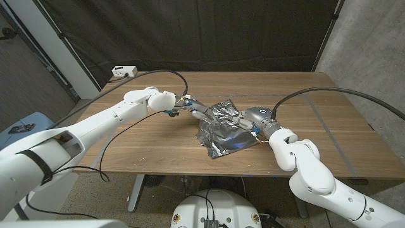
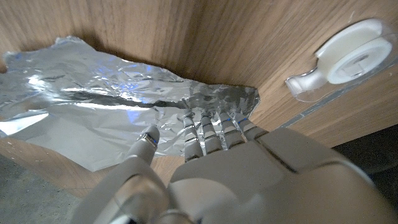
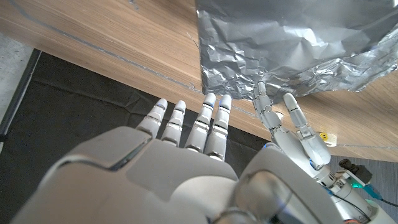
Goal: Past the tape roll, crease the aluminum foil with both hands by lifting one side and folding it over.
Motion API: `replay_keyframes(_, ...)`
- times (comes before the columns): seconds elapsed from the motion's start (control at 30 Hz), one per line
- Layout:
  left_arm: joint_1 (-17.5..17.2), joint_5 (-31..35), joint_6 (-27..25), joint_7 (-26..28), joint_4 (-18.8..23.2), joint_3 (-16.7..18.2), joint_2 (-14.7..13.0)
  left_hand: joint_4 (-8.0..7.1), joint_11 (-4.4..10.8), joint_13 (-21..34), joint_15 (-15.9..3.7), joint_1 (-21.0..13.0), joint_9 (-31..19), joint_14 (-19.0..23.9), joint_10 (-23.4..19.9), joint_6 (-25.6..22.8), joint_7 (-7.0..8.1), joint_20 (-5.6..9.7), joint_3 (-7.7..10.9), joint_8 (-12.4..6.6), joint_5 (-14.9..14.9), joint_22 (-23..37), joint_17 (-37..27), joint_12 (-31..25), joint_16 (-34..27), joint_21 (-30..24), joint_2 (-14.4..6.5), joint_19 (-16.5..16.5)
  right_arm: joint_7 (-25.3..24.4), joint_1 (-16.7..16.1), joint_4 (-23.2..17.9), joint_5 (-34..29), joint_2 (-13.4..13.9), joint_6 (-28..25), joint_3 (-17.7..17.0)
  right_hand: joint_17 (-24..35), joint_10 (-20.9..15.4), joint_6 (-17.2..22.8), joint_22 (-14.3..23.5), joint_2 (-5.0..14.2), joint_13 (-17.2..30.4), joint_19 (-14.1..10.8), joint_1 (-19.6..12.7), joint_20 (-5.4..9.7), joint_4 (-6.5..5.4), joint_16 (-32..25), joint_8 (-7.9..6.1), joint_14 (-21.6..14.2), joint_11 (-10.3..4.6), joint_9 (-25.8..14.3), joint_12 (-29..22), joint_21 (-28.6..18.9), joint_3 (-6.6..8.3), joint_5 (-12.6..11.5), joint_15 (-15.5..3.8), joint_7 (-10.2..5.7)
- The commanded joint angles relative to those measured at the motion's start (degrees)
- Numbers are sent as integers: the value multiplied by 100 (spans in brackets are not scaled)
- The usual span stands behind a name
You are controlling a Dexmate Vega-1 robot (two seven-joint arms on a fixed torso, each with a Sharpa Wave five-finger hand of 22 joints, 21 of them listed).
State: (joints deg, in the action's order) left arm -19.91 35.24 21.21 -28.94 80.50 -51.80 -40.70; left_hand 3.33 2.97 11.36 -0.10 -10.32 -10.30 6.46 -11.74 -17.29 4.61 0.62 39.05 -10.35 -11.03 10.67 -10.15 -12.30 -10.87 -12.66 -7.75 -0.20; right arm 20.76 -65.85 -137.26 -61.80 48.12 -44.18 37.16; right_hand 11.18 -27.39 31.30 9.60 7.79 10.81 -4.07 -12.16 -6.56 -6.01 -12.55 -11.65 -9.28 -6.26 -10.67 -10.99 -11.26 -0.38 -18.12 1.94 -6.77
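Observation:
The crumpled sheet of aluminum foil [image 1: 219, 132] lies mid-table, its far left side raised. My left hand [image 1: 195, 111] grips that raised edge [image 2: 217, 99]: its fingertips are tucked under the crinkled foil and its thumb [image 2: 148, 138] lies against the sheet. In the right wrist view the left hand [image 3: 283, 121] reaches into the lifted foil [image 3: 280, 43]. My right hand [image 1: 244, 120] is at the foil's right side, fingers [image 3: 208, 121] straight and spread, holding nothing. A white tape roll in a clear dispenser [image 2: 349, 57] sits on the wood close to the left hand.
A small white box [image 1: 124, 71] stands at the table's far left edge. Black cables run along both arms over the wooden table [image 1: 316, 126]. A dark curtain hangs behind the table, and a blue object [image 1: 24, 126] stands off its left side.

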Motion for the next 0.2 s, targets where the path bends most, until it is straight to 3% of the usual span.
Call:
replay_keyframes(0.03, -1, 13, -33, 48, -6, 17, 60, -1, 22, 24, 19, 24, -12, 15, -45, -34, -20, -15, 45, -32, 14, 10, 0, -17, 28, 23, -9, 38, -14, -6, 50, 199, -137, 22, -195, 17, 21, -39, 18, 4, 8, -16, -78, 5, -28, -33, 12, -66, 11, 2, 13, 0, 46, 7, 8, 32)
replay_keyframes(0.2, 9, 9, -47, 56, 0, 26, 53, -3, 18, 24, 12, 28, -12, 17, -47, -32, -23, -15, 44, -31, 15, 10, -1, -18, 26, 24, -7, 39, -69, 56, 84, 288, -149, 42, -223, 17, 47, -56, 19, 8, 8, -16, -89, 3, -23, -28, 19, -62, 5, 2, 21, 3, 56, 9, 14, 39)
